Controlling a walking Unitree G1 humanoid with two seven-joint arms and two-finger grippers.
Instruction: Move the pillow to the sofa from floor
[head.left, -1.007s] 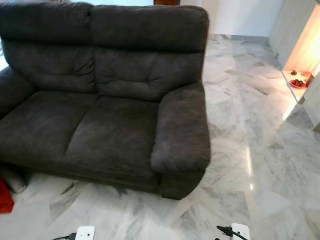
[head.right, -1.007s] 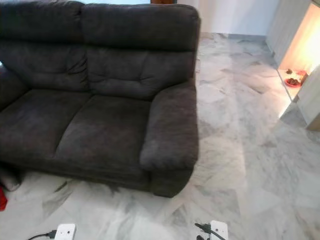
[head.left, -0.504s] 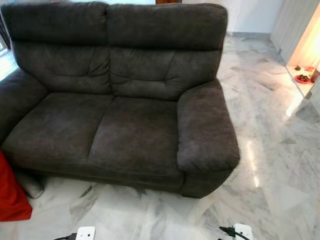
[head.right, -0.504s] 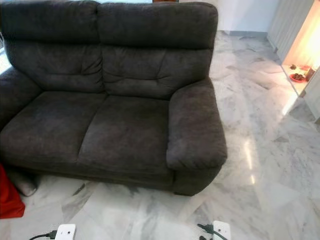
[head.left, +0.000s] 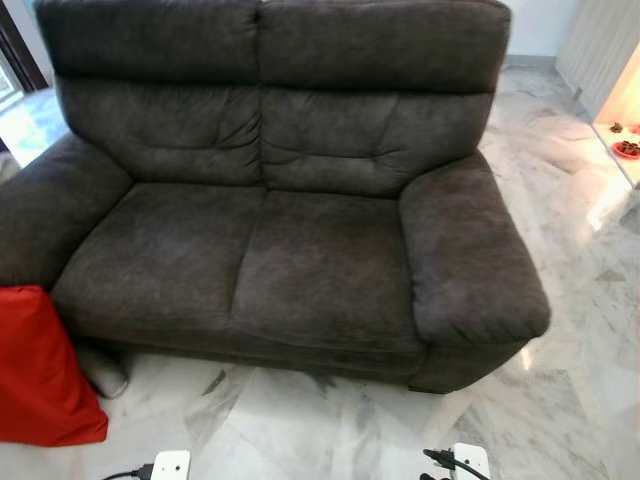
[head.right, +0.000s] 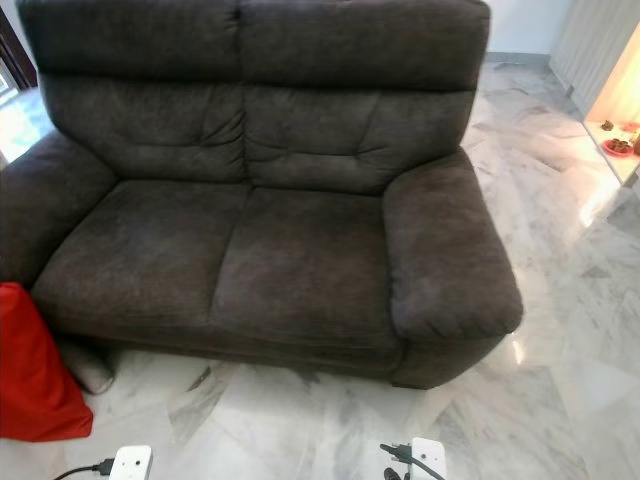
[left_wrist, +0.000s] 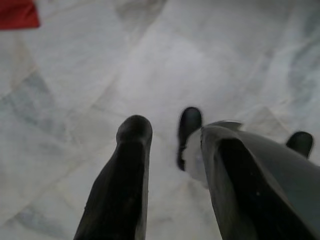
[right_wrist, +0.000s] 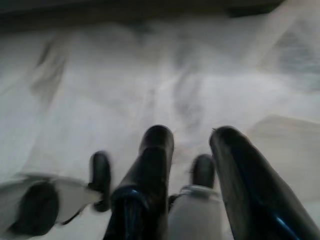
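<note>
Red pillow (head.left: 40, 370) on floor, left gripper (left_wrist: 170, 132) apart

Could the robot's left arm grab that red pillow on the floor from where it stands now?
Probably not yet. The red pillow leans against the sofa off to the robot's left, with bare marble floor beneath the open left gripper; nothing blocks the way.

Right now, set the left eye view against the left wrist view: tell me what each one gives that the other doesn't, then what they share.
Left eye view: the dark sofa, both seat cushions bare, with the red pillow on the floor against its front corner on the robot's left. Left wrist view: the left gripper, jaws apart, holding nothing, pointing down at the floor. Shared: the marble floor and the red pillow, which in the wrist view is just a corner at the frame's edge.
</note>
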